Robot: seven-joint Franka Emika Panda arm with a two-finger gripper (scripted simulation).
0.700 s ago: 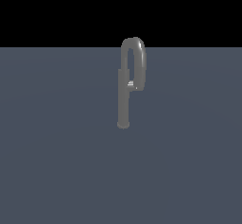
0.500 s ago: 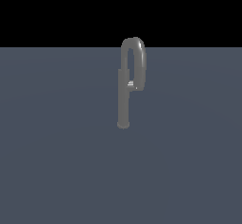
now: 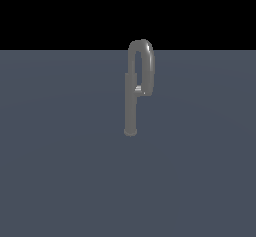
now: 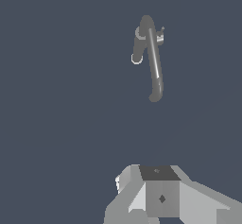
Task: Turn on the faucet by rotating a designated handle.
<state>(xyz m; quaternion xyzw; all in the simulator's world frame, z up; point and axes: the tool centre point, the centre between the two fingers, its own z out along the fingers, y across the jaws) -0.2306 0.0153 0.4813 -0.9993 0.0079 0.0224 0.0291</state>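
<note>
On grey surface (image 3: 60,181): faucet (image 3: 131,106) upright, handle (image 3: 138,88) untouched; tool (image 4: 160,204) well apart, state unclear.

A flat, plain slate-grey floor (image 3: 60,181) fills the lower part of the exterior view; above it lies a black backdrop (image 3: 60,11).

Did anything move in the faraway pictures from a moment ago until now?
Nothing visibly changed. The faucet stands in the same spot on the grey surface, its handle pointing the same way, and no arm shows in the exterior view. In the wrist view the gripper is apart from the faucet, holding nothing.
</note>
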